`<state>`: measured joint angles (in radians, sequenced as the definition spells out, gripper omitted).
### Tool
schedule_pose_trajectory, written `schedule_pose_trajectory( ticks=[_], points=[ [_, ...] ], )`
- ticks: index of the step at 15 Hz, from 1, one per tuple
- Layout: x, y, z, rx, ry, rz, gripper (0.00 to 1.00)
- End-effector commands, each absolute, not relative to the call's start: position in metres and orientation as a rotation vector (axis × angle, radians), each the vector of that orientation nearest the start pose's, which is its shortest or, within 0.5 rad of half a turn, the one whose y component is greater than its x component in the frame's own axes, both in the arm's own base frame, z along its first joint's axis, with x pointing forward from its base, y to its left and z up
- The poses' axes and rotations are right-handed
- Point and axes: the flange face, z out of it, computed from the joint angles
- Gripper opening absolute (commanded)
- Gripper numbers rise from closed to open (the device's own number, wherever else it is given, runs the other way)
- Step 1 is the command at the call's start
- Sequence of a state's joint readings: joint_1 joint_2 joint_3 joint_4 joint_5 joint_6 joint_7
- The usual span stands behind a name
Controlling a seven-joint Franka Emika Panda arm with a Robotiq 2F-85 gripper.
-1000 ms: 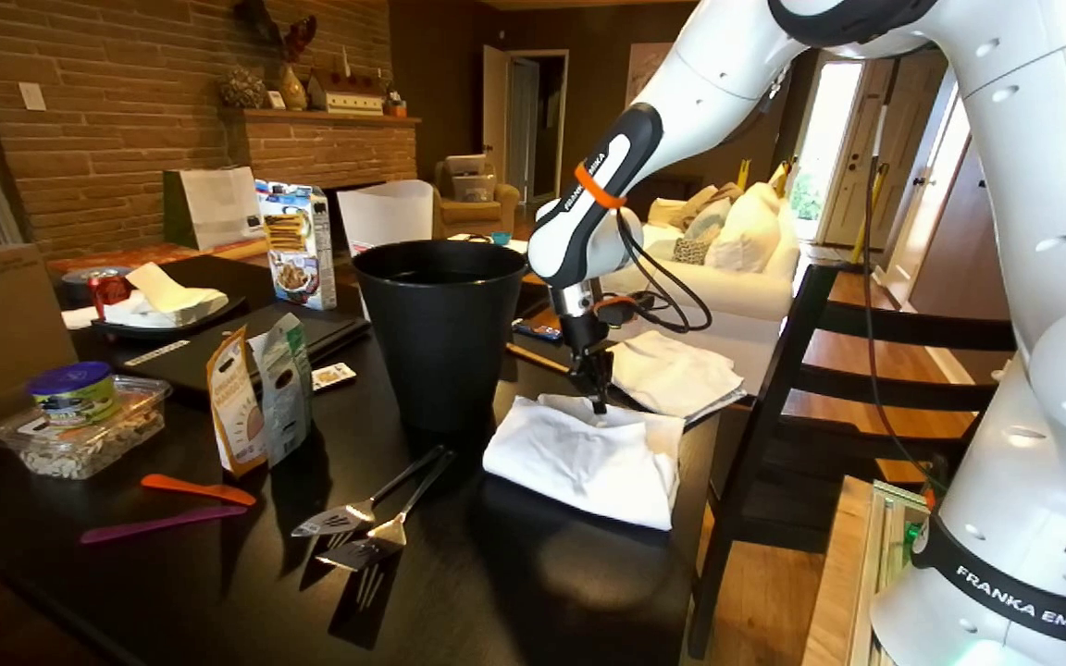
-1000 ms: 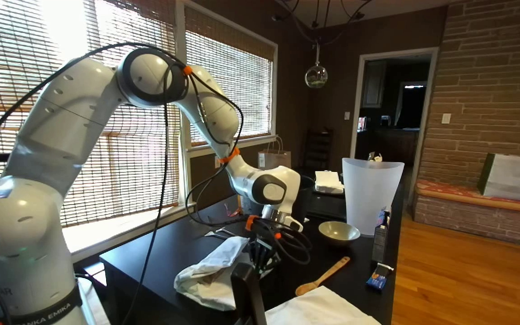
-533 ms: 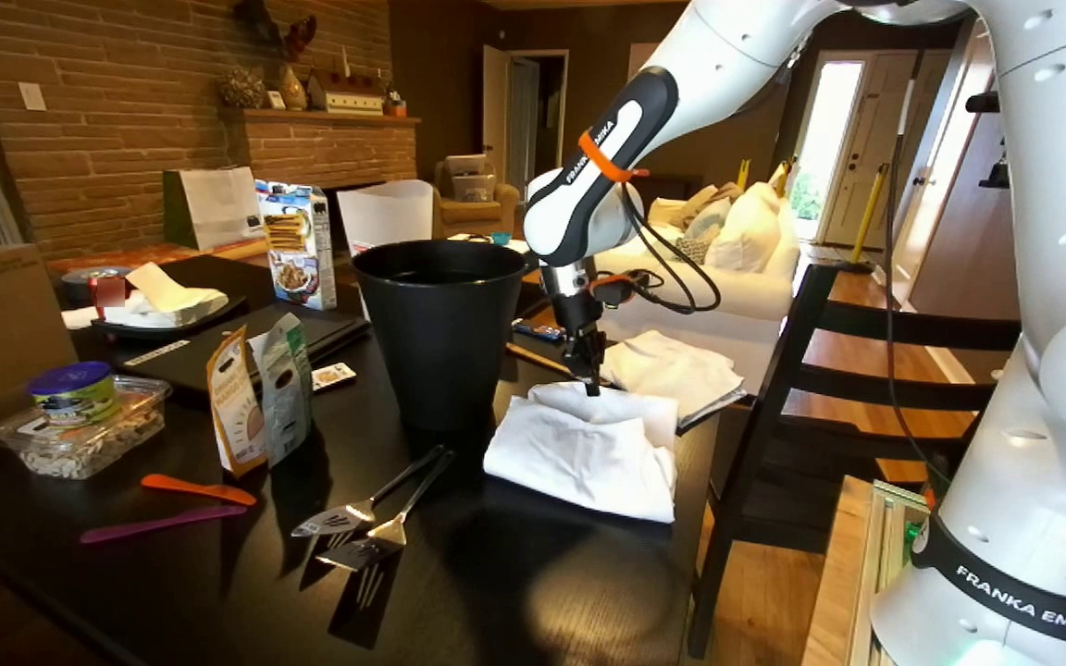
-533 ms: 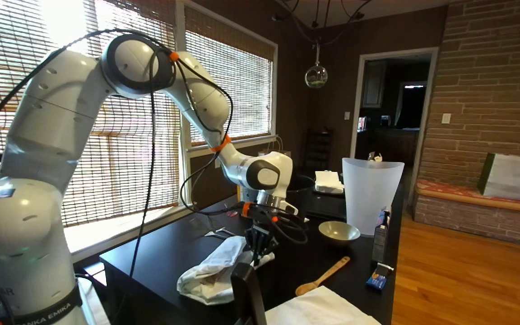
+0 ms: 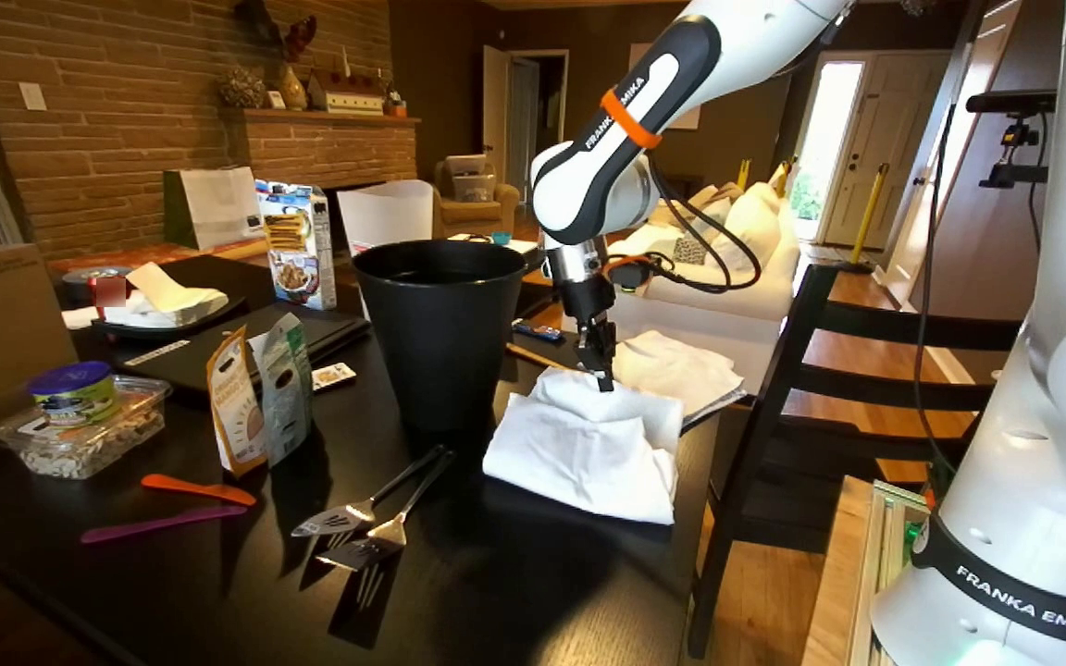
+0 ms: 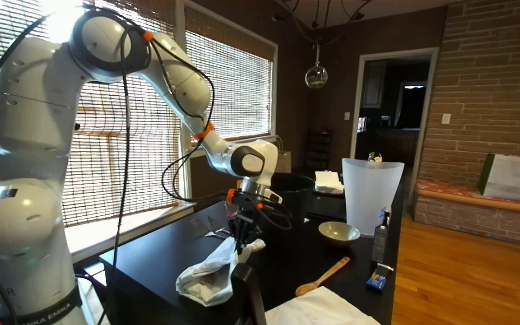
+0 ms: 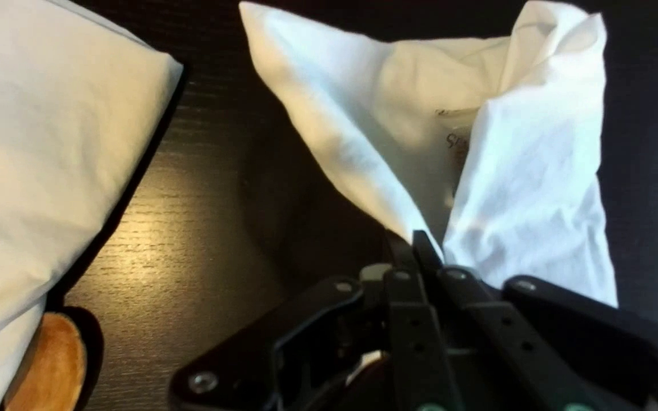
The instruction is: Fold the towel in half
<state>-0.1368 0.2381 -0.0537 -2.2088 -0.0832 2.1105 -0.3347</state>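
Note:
The white towel (image 5: pixel 579 458) lies partly folded on the dark table, with its near flap lying over. It also shows in an exterior view (image 6: pixel 206 286), where a greyish patch shows inside its open fold. My gripper (image 5: pixel 604 381) is at the towel's far edge, pointing down, and shows in an exterior view (image 6: pixel 240 246). In the wrist view, the towel (image 7: pixel 534 171) draws to a raised edge at the fingertips (image 7: pixel 420 248), which are closed together on it. A printed label shows on the inner face. The pinched bit of cloth is hidden between the fingers.
A black bin (image 5: pixel 440 342) stands beside the towel. Another white cloth (image 5: pixel 672 370) lies behind it, near a wooden spoon (image 6: pixel 323 277). A bowl (image 6: pixel 339 232) stands farther along. Metal spatulas (image 5: pixel 385 532) lie in front of the bin. A black chair (image 5: pixel 787 388) stands at the table's edge.
My gripper has risen and drawn back toward the robot's base. The towel's far edge has come up with it, and the fold gapes wider. The towel's near flap has barely moved.

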Motion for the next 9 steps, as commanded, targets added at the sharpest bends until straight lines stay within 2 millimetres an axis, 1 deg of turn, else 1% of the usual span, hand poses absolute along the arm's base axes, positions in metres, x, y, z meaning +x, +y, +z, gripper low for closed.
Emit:
schedule_pose_trajectory(
  ticks=[1, 5, 7, 9],
  points=[
    [0.484, -0.078, 0.254, -3.026, -0.361, 0.618, 0.04],
    [0.485, -0.050, 0.243, -2.985, -0.344, 0.790, 0.04],
    [0.485, -0.034, 0.233, -2.974, -0.327, 0.861, 0.04],
    [0.486, -0.018, 0.217, -2.983, -0.293, 0.926, 0.04]
  ],
)
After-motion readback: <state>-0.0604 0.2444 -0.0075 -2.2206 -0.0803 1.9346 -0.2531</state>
